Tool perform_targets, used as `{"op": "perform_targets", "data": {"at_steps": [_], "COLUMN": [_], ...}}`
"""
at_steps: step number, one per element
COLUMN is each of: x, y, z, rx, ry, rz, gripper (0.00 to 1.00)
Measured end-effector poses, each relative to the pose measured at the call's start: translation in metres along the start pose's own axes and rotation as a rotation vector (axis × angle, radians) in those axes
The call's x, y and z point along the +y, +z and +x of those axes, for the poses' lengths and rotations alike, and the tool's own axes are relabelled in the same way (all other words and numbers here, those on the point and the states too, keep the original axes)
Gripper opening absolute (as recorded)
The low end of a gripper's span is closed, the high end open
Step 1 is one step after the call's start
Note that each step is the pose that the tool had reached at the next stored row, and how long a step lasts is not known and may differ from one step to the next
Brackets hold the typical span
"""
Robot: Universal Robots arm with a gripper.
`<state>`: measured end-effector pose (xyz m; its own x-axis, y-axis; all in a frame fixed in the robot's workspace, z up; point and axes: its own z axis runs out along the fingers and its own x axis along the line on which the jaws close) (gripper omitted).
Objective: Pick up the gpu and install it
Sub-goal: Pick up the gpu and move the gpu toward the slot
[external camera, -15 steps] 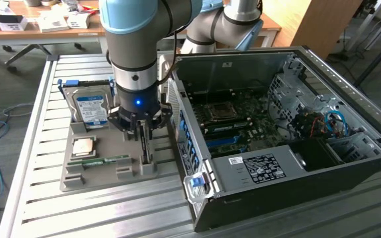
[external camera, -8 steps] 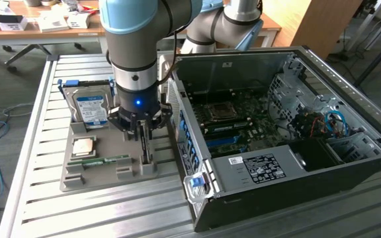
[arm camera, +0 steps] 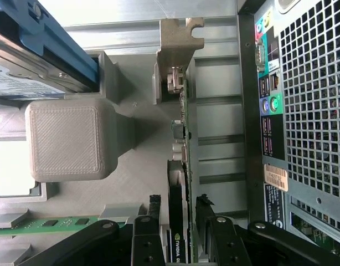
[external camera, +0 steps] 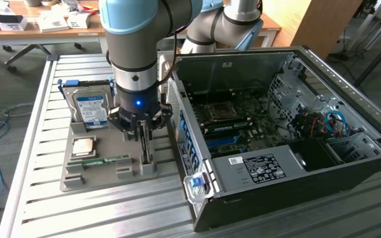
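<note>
The gpu (external camera: 145,151) stands on edge in a slot of the grey tray (external camera: 104,177), thin and dark from above. In the wrist view the gpu (arm camera: 178,183) runs away from the camera, ending in a silvery bracket (arm camera: 175,44). My gripper (external camera: 144,130) has come straight down over it. In the wrist view my gripper (arm camera: 178,209) has one black finger (arm camera: 154,208) on each side of the card, close against its faces. The card still sits in its slot.
The same tray holds a hard drive (external camera: 91,106) with a blue-white label, a square chip (external camera: 85,146) and a green memory stick (external camera: 101,161). The open computer case (external camera: 277,124) lies close beside the tray on the exterior view's right, on the slatted metal table (external camera: 78,213).
</note>
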<state>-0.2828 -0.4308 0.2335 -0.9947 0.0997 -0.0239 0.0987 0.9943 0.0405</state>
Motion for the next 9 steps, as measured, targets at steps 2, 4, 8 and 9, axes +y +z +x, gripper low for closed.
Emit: {"op": "perform_targets", "data": {"at_steps": [2, 4, 8, 9], "x": [0.0000, 0.0000, 0.0000, 0.0000], "y": [0.0000, 0.0000, 0.0000, 0.0000], "z": [0.0000, 0.0000, 0.0000, 0.0000], "rx": [0.0000, 0.0000, 0.0000, 0.0000], "ry": [0.000, 0.000, 0.000, 0.000], "rz": [-0.0001, 0.0000, -0.0001, 0.0000], "gripper": [0.39, 0.39, 0.39, 0.37]}}
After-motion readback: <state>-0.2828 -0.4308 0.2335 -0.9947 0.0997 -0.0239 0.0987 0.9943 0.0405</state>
